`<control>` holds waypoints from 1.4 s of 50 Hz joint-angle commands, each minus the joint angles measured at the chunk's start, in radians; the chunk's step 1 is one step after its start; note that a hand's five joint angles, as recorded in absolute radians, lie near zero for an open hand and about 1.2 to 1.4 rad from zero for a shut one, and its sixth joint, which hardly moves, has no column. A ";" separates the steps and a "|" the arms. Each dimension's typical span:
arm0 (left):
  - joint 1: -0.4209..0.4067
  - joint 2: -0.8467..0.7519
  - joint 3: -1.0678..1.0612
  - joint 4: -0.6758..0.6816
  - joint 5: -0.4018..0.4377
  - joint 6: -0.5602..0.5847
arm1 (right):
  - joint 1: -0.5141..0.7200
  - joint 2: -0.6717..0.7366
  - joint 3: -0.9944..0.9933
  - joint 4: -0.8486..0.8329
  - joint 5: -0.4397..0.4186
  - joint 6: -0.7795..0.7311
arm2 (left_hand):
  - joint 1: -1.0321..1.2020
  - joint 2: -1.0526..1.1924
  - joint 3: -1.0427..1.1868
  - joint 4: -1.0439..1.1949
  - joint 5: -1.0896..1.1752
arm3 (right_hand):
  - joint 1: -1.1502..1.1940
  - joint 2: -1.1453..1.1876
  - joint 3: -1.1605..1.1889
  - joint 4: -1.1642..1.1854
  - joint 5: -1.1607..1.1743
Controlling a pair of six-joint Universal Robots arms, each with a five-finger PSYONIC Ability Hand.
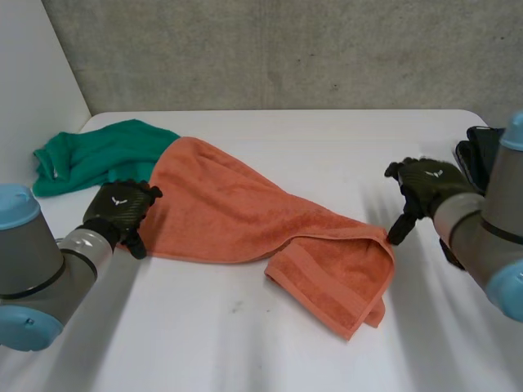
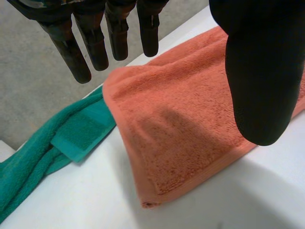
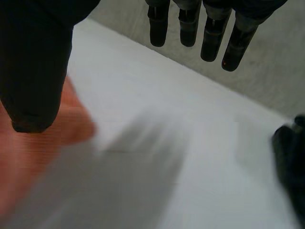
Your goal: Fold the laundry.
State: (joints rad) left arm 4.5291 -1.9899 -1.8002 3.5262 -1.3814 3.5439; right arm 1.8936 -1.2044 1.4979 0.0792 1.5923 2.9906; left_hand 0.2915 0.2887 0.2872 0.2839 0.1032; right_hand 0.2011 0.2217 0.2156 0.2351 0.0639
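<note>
Ct: 1 orange towel (image 1: 237, 212), 1 green towel (image 1: 98, 159), 1 black item (image 1: 474, 151).

Grey arms (image 1: 41, 269) with light-blue caps (image 1: 15, 206) carry a black left hand (image 1: 121, 208) and right hand (image 1: 429, 186).

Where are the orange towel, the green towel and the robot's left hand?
orange towel (image 1: 237, 212): head view, its flat middle.
green towel (image 1: 102, 153): head view, its bunched middle.
left hand (image 1: 121, 208): head view, the hand's back.
</note>
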 commanded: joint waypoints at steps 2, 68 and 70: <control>-0.015 0.006 -0.008 0.000 -0.001 -0.010 | -0.038 -0.004 0.096 0.071 -0.118 0.221 | 0.007 0.010 0.011 0.015 0.021 | -0.027 -0.047 -0.041 -0.061 -0.064; -0.386 -0.158 0.197 0.028 -0.377 -0.482 | 0.384 -0.139 -0.528 0.268 0.012 -0.450 | -0.005 -0.002 0.000 0.003 0.009 | 1.195 1.175 1.181 1.161 1.158; -0.392 -0.185 0.219 0.020 -0.377 -0.484 | 0.384 -0.141 -0.535 0.268 0.017 -0.450 | 0.004 0.007 0.009 0.012 0.018 | 1.195 1.175 1.181 1.161 1.158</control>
State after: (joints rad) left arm 4.1677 -2.0882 -1.6665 3.5474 -1.7195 3.0665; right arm 2.2750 -1.3377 0.9731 0.3457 1.6015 2.5372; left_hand 0.2457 0.2381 0.2439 0.2363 0.0590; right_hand 0.9588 1.1773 1.1831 1.1900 0.9778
